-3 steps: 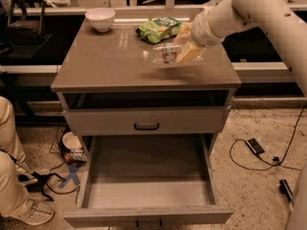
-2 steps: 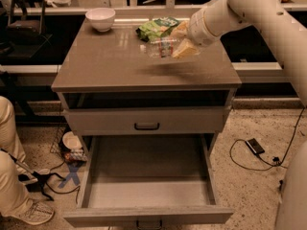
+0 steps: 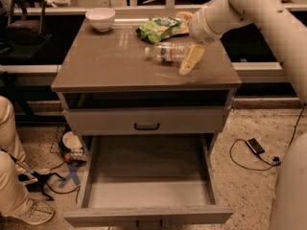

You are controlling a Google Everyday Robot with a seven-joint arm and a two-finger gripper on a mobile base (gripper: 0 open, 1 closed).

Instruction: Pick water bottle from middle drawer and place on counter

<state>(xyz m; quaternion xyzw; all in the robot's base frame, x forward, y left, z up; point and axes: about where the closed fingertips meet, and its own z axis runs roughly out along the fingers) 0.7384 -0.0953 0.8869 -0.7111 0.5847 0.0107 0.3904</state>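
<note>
The water bottle [image 3: 165, 52] lies on its side on the counter [image 3: 110, 63], right of centre, cap pointing left. My gripper [image 3: 187, 37] is at the bottle's base end, over the counter's back right. Its fingers are spread wide: one pale finger [image 3: 191, 59] points down just right of the bottle, and the other is up near the snack bag. The jaws are open and hold nothing. The middle drawer [image 3: 148, 190] is pulled out below, and its floor is bare.
A green snack bag [image 3: 160, 28] and a white bowl [image 3: 100, 18] sit at the counter's back. A closed drawer with a dark handle [image 3: 146, 126] is above the open one. A person's leg and shoe [image 3: 21, 200] are at the left, and cables [image 3: 249, 150] lie on the floor at the right.
The bottle was gripped above the counter and now lies on it. The fingers have spread apart and the arm has drawn back slightly to the right.
</note>
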